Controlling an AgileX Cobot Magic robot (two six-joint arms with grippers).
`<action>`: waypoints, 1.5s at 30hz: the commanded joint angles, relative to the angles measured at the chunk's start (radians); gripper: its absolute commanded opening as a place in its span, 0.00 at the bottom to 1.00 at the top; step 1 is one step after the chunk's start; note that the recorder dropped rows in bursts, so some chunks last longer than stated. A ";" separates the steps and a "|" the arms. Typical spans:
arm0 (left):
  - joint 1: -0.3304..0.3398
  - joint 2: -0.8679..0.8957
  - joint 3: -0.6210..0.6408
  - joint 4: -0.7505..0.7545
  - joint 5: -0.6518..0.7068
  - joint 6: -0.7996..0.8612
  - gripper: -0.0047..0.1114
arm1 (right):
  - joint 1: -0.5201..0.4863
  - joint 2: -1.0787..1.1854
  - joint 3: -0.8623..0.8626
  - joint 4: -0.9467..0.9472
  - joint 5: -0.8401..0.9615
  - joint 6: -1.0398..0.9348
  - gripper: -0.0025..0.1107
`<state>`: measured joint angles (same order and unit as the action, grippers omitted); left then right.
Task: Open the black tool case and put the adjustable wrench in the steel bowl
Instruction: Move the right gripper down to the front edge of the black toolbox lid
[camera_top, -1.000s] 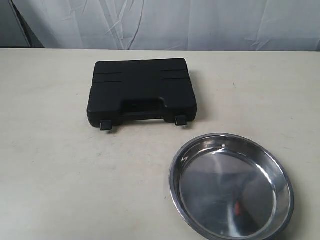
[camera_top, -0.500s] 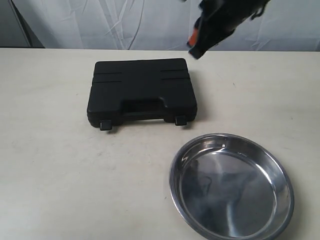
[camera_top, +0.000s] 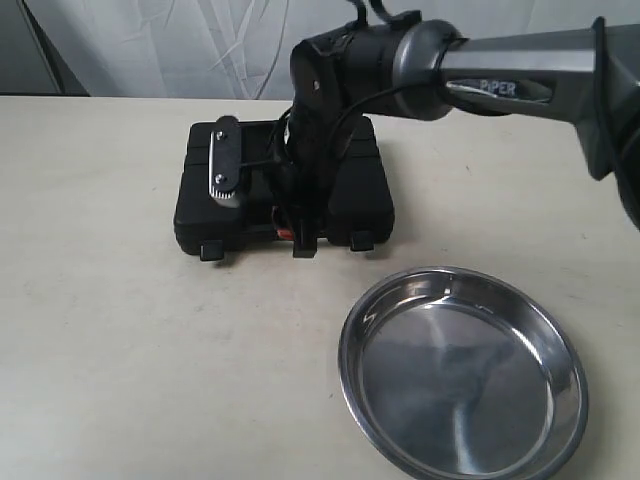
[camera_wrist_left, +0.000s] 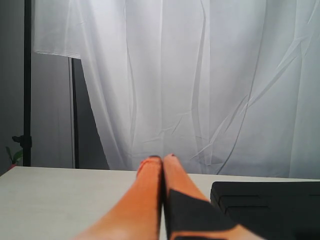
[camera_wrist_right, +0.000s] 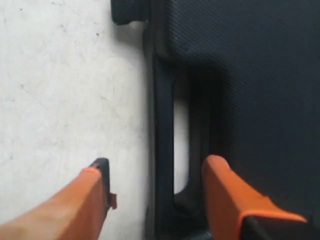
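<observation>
The black tool case (camera_top: 365, 190) lies closed on the table, handle and both latches facing the front. My right gripper (camera_top: 303, 246) reaches down over its front edge at the handle. In the right wrist view my right gripper (camera_wrist_right: 155, 167) is open, one finger over the table and the other over the lid, with the handle bar (camera_wrist_right: 162, 125) between them and nothing gripped. The steel bowl (camera_top: 460, 370) sits empty at the front right. My left gripper (camera_wrist_left: 162, 160) is shut on nothing, well above the table beside the case (camera_wrist_left: 265, 200). The adjustable wrench is hidden.
The cream table (camera_top: 120, 330) stretches left and in front of the case. A white curtain (camera_top: 200, 50) hangs behind the table. The right arm's grey link (camera_top: 500, 60) spans the upper right. One latch (camera_wrist_right: 127, 12) shows in the right wrist view.
The right arm, absent a second ago, swung in from the upper right and came down over the case's handle edge. Case and bowl have not moved.
</observation>
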<state>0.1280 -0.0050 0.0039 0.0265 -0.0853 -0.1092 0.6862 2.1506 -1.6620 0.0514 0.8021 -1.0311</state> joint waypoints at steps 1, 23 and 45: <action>-0.002 0.005 -0.004 0.002 -0.005 -0.002 0.04 | 0.014 0.034 -0.009 -0.023 -0.051 -0.005 0.50; -0.002 0.005 -0.004 0.002 -0.005 -0.002 0.04 | 0.012 0.120 -0.009 -0.156 -0.166 0.090 0.44; -0.002 0.005 -0.004 0.002 -0.005 -0.002 0.04 | 0.014 0.080 -0.009 -0.114 -0.177 0.090 0.02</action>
<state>0.1280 -0.0050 0.0039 0.0265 -0.0853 -0.1092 0.7029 2.2716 -1.6663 -0.0838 0.6411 -0.9458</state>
